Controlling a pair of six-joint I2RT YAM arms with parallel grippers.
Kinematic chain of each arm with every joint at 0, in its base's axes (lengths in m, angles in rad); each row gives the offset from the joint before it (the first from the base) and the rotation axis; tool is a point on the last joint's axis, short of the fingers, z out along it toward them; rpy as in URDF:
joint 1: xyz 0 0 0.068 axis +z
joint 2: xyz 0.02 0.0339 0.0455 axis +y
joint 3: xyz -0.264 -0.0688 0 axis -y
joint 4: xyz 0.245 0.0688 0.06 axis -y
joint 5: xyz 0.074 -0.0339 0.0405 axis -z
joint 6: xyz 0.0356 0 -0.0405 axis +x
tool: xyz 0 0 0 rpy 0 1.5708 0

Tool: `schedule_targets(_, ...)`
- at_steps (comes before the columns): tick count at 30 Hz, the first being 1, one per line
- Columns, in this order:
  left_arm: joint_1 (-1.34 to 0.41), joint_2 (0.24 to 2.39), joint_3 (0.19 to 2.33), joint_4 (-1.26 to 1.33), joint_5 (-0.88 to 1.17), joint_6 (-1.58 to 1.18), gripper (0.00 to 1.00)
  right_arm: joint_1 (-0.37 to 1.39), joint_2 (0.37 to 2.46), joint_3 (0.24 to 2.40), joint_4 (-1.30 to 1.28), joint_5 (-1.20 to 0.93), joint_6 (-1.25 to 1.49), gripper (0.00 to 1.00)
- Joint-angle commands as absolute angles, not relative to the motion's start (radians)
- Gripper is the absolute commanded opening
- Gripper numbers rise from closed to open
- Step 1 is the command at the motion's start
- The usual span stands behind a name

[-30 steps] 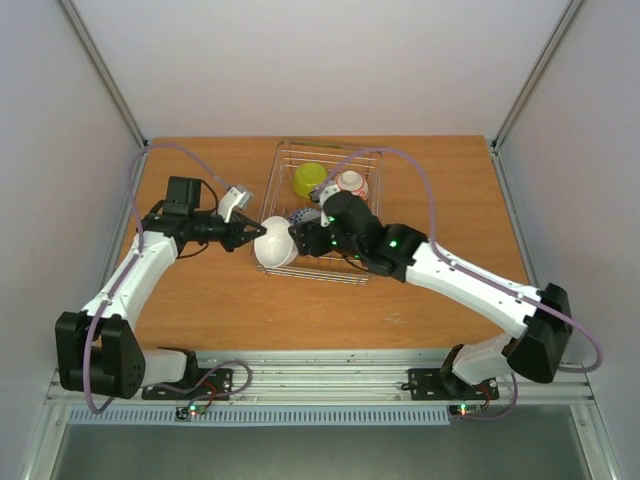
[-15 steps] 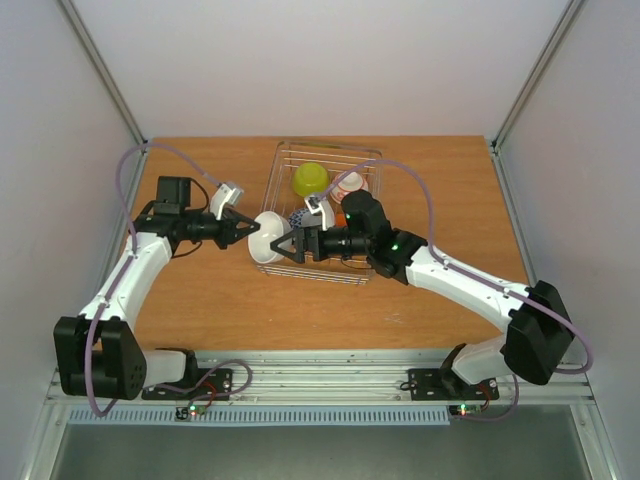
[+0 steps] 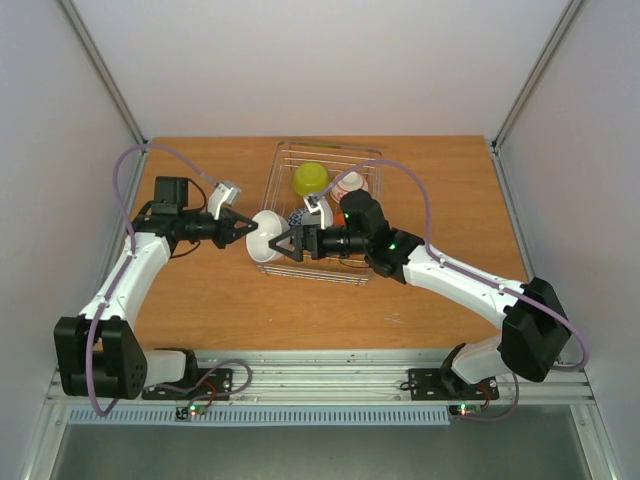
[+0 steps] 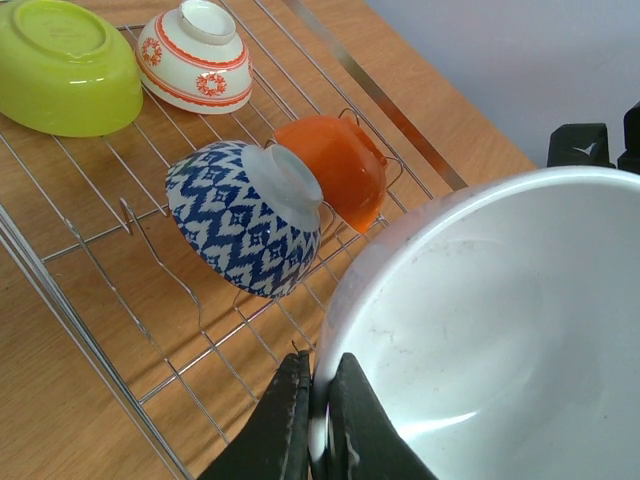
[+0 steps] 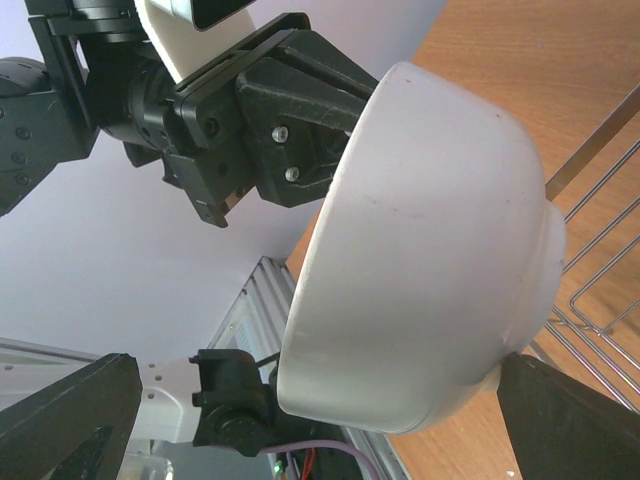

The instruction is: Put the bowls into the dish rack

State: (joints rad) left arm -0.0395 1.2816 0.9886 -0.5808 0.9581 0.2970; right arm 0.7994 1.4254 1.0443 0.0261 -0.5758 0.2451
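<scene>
The dish rack (image 3: 330,150) stands on the counter (image 3: 200,300), centred towards the far edge. Four bowls lie in it. The far-left bowl (image 4: 65,65) and the far-right bowl (image 4: 195,60) are side by side. Nearer are the near-left bowl (image 4: 240,220) and the near-right bowl (image 4: 340,170), close together. A fifth bowl (image 3: 267,238) is at the rack's near-left corner, with the left end effector (image 3: 243,228) on its left and the right end effector (image 3: 285,243) on its right.

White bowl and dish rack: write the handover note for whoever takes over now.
Left end effector: shut on the rim of the white bowl, held tilted at the left edge of the dish rack.
Right end effector: open, straddling that bowl, not gripping.
Done: lime green bowl, red-and-white bowl, blue-and-white bowl and orange bowl are in the rack.
Left: set the white bowl in the rack.
</scene>
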Motion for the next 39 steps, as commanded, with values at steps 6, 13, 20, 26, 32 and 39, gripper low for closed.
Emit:
schedule_targets(6,-0.038,1.244,0.986,-0.531,1.022,0.289,0.0,0.83,1.414,1.022,-0.042,-0.534,0.213,0.99)
schedule_targets(13,-0.037,1.242,0.988,-0.535,1.019,0.29,0.01,0.844,1.412,1.03,-0.084,-0.499,0.189,0.99)
schedule_targets(20,-0.037,1.255,0.993,-0.564,1.106,0.312,0.0,0.845,1.442,1.041,-0.049,-0.496,0.174,0.99)
schedule_targets(26,-0.036,1.263,1.001,-0.582,1.11,0.33,0.01,0.845,1.47,1.077,-0.028,-0.49,0.181,0.92)
schedule_targets(32,-0.036,1.27,1.003,-0.584,1.113,0.328,0.01,0.845,1.477,1.116,-0.03,-0.472,0.172,0.83)
schedule_targets(39,-0.037,1.274,1.004,-0.588,1.118,0.329,0.01,0.845,1.481,1.149,-0.041,-0.446,0.161,0.42)
